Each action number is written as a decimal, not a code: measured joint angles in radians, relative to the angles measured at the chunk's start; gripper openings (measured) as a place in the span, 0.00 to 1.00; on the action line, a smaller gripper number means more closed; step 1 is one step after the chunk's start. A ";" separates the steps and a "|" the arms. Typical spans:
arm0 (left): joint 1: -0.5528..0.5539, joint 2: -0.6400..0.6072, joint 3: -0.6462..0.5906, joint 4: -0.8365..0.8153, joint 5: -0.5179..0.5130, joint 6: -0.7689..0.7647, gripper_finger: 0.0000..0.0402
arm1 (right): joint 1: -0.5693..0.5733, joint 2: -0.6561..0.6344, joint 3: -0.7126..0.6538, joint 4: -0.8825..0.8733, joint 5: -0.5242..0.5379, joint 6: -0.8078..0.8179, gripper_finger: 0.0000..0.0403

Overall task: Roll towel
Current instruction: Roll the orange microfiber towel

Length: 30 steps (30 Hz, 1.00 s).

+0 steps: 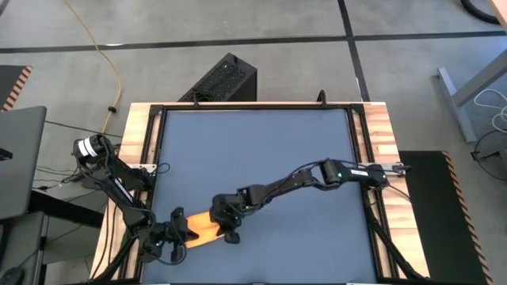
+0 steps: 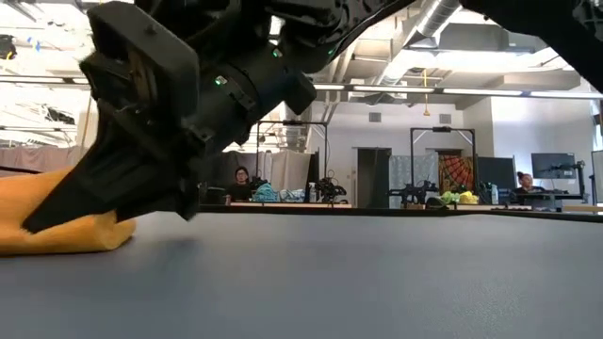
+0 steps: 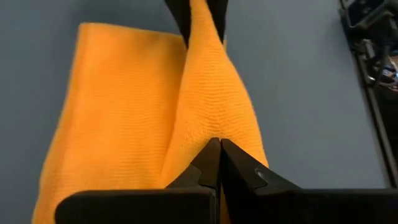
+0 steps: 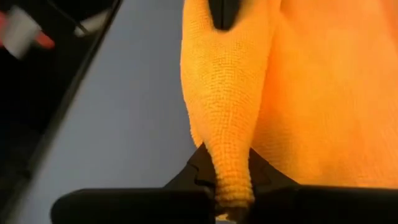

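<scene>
Towel (image 1: pixel 207 227) pinched between both end effectors

Grey concrete floor (image 1: pixel 261 20) crossed by a yellow cable (image 1: pixel 101 55) at upper left; beyond the table (image 2: pixel 377 273), two seated people (image 2: pixel 243 179), ceiling strip lights (image 2: pixel 499 91).

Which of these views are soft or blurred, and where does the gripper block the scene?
Low view: the right gripper looms dark and soft, hiding part of the towel; the far room is sharp. Both wrist views: weave crisp, table edges blurred. High view: even light, no glare.
</scene>
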 joint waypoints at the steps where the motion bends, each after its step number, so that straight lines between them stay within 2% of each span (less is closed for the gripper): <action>1: 0.002 0.000 0.000 -0.008 -0.001 -0.006 0.00 | -0.006 0.000 0.000 -0.010 -0.015 0.045 0.09; 6: 0.022 0.000 -0.005 -0.024 0.001 -0.018 0.00 | -0.022 0.000 0.000 -0.034 -0.046 0.200 0.11; 17: 0.090 -0.002 -0.044 -0.033 0.072 -0.068 0.00 | -0.026 0.003 0.002 -0.076 0.002 0.279 0.15; 21: 0.103 -0.002 -0.044 -0.039 0.096 -0.066 0.00 | -0.030 0.003 0.001 -0.066 0.005 0.319 0.23; 30: 0.107 -0.002 -0.044 -0.057 0.105 -0.078 0.00 | -0.085 -0.020 -0.001 -0.139 -0.111 0.329 0.48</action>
